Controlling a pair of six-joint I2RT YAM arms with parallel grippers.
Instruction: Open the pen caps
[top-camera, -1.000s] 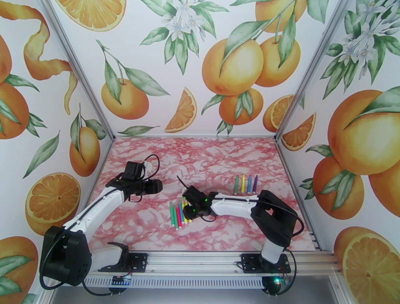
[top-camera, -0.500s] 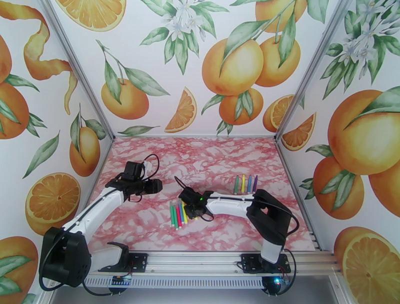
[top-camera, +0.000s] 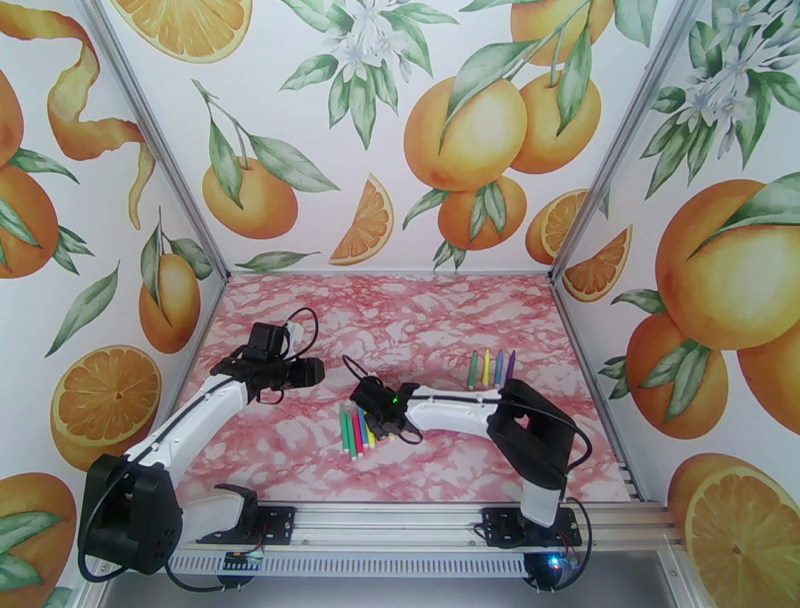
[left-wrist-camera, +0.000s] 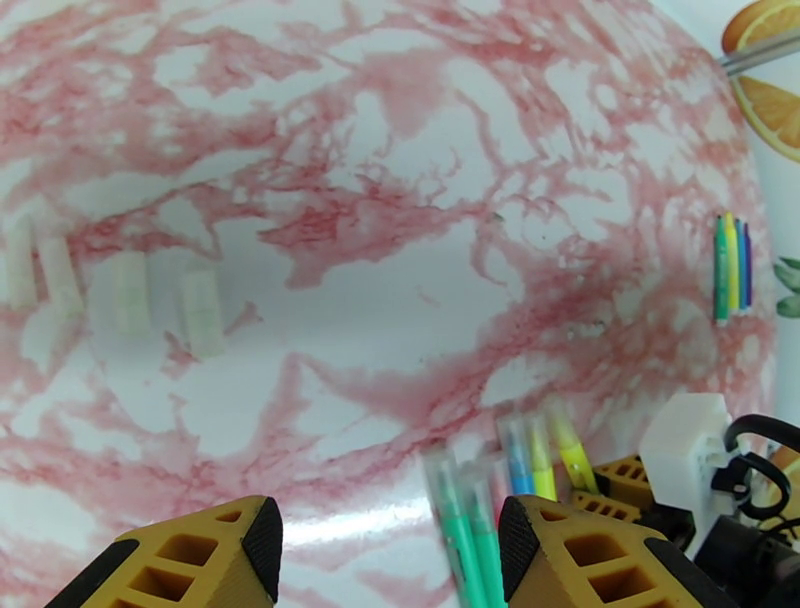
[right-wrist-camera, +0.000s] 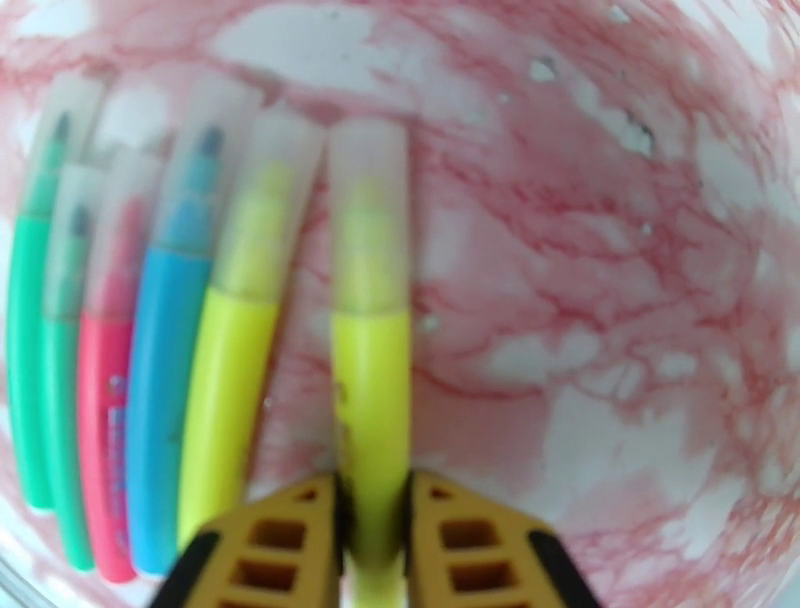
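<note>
A row of pens (top-camera: 355, 430) lies mid-table: green, red, blue and yellow, each with a frosted clear cap (right-wrist-camera: 368, 215) on its far end. My right gripper (right-wrist-camera: 372, 505) is shut on the barrel of the rightmost yellow pen (right-wrist-camera: 370, 390), which is flat on the table with its cap on. In the top view that gripper (top-camera: 372, 408) sits at the right end of the row. My left gripper (top-camera: 312, 373) hovers open to the left, nothing between its fingers (left-wrist-camera: 200, 550). Four more pens (top-camera: 490, 368) lie side by side at the right rear.
Four loose clear caps (left-wrist-camera: 130, 292) lie in a row on the pink marbled tabletop (top-camera: 420, 320), seen in the left wrist view. Printed orange walls enclose the table on three sides. The aluminium rail (top-camera: 420, 520) with both arm bases runs along the near edge.
My right gripper has slid left toward the pen row and its fingers have closed onto the yellow pen. The left arm has stayed still.
</note>
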